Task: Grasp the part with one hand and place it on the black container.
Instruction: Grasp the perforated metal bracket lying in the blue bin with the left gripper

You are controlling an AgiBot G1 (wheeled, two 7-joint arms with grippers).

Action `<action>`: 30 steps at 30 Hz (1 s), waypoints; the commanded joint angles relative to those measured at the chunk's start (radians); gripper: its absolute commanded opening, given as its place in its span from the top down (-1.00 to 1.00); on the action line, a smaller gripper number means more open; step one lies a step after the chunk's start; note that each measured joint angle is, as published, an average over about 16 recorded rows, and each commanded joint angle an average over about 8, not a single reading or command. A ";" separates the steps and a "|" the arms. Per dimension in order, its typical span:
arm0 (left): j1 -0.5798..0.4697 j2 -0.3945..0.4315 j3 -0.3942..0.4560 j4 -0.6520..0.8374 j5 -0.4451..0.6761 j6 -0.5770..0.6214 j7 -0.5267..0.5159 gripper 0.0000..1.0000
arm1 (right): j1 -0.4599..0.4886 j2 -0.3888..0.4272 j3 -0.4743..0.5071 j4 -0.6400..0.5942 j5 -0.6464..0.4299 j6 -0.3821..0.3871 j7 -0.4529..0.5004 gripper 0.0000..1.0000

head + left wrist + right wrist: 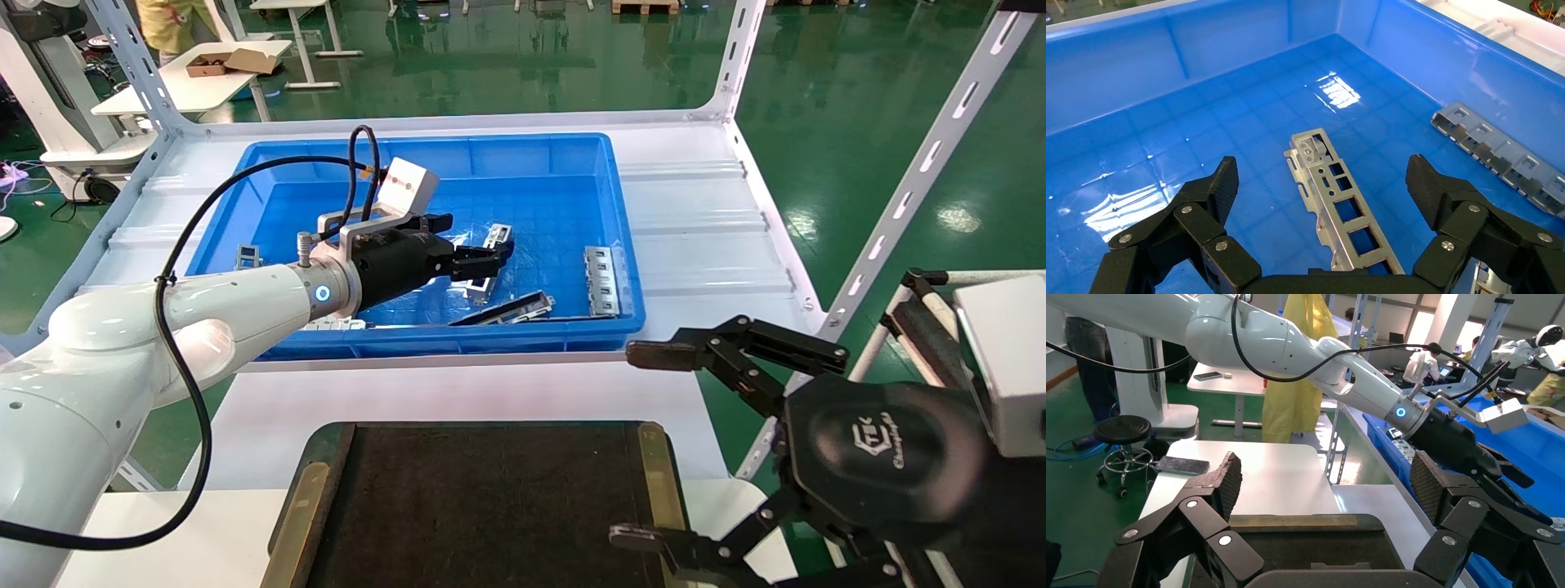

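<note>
The part (pixel 1324 205), a narrow light-grey metal strip with rectangular cutouts, lies flat on the floor of the blue bin (pixel 425 144). My left gripper (pixel 484 261) hovers right over it, open, with one finger on each side of the strip (pixel 497 237) and neither touching it. The black container (pixel 490 506) lies at the table's front, with brass side rims and nothing on its dark surface. My right gripper (pixel 645 445) hangs open beside the container's right rim, holding nothing. In the right wrist view the container (pixel 1303 545) lies below those open fingers.
The bin also holds a wider slotted plate (pixel 602 282), a dark long strip (pixel 511 310) and a small piece (pixel 248 256) near its left wall. That slotted plate (pixel 1502 159) lies by the bin wall. White shelf posts (pixel 739 57) frame the table.
</note>
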 commanded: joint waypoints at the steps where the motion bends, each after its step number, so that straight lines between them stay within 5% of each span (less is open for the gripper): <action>1: 0.000 0.002 0.001 0.010 -0.007 -0.003 0.007 1.00 | 0.000 0.000 0.000 0.000 0.000 0.000 0.000 1.00; 30: 0.026 0.005 0.086 0.012 -0.058 -0.037 -0.067 1.00 | 0.000 0.000 -0.001 0.000 0.001 0.000 -0.001 1.00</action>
